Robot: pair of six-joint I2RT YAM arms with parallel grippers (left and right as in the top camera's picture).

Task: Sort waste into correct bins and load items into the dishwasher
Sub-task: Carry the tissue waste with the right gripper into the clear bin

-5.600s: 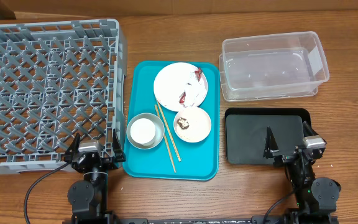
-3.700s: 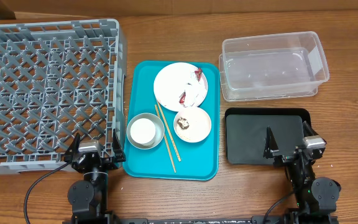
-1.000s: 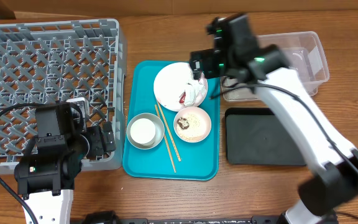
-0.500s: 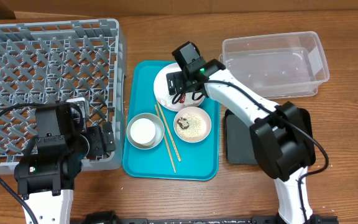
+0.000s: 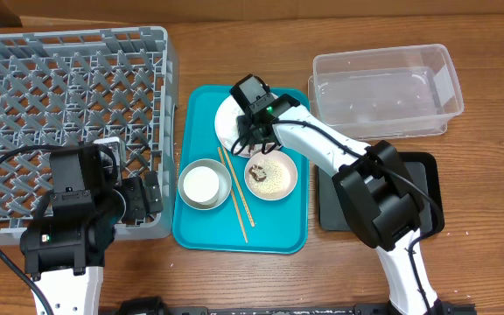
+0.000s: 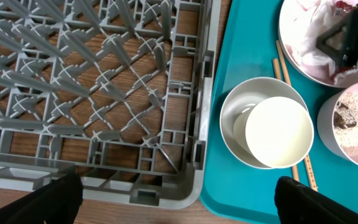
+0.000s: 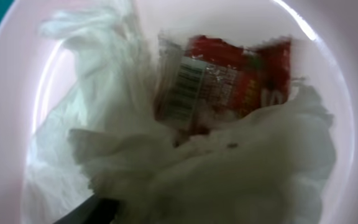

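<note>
My right gripper (image 5: pixel 254 138) is down on the white plate (image 5: pixel 226 122) on the teal tray. In the right wrist view crumpled white paper (image 7: pixel 229 162) and a red wrapper (image 7: pixel 241 81) fill the plate (image 7: pixel 328 50). One dark fingertip (image 7: pixel 98 211) shows at the paper's edge; the other is buried. My left gripper (image 5: pixel 144 197) stands open and empty over the near right corner of the grey dishwasher rack (image 5: pixel 68 122). Beside it a white cup (image 6: pixel 278 132) sits inside the metal bowl (image 6: pixel 232 118). The pink bowl (image 5: pixel 271 175) holds rice and a brown lump. Chopsticks (image 5: pixel 234 192) lie between the bowls.
The teal tray (image 5: pixel 278 227) holds all the dishes. A clear tub (image 5: pixel 383 92) stands at the back right. The black tray (image 5: pixel 329 188) lies in front of it, partly under my right arm. The rack's wall (image 6: pixel 197 124) borders the teal tray.
My right arm has swung from over the black tray to the plate, and its gripper has dropped into the paper. The left arm has risen a little.
</note>
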